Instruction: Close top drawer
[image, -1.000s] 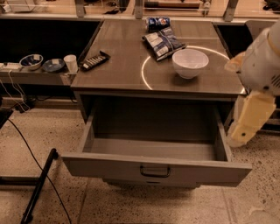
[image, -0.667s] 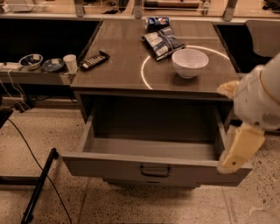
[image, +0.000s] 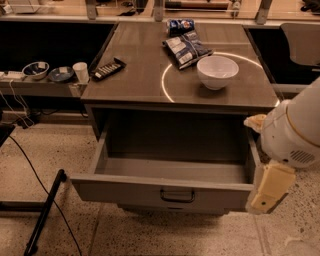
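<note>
Your hand hangs low at the right front corner of the top drawer. Its cream body overlaps the right end of the drawer's front, but you cannot tell from this view whether it touches the panel or sits just beside it. The hand is open.

The top drawer stands pulled well out of the cabinet and stretches away to the hand's left, with its deep grey box open to view. Its small dark handle sits mid-front, left of the hand at about the same height.

Above the hand and farther back lies the bench. A white bowl sits on it, up and a little left of the hand, inside a bright ring of light. Behind the bowl and farther left lie a snack bag and a blue drink can. A dark remote rests well to the left, near the bench's left edge.
</note>
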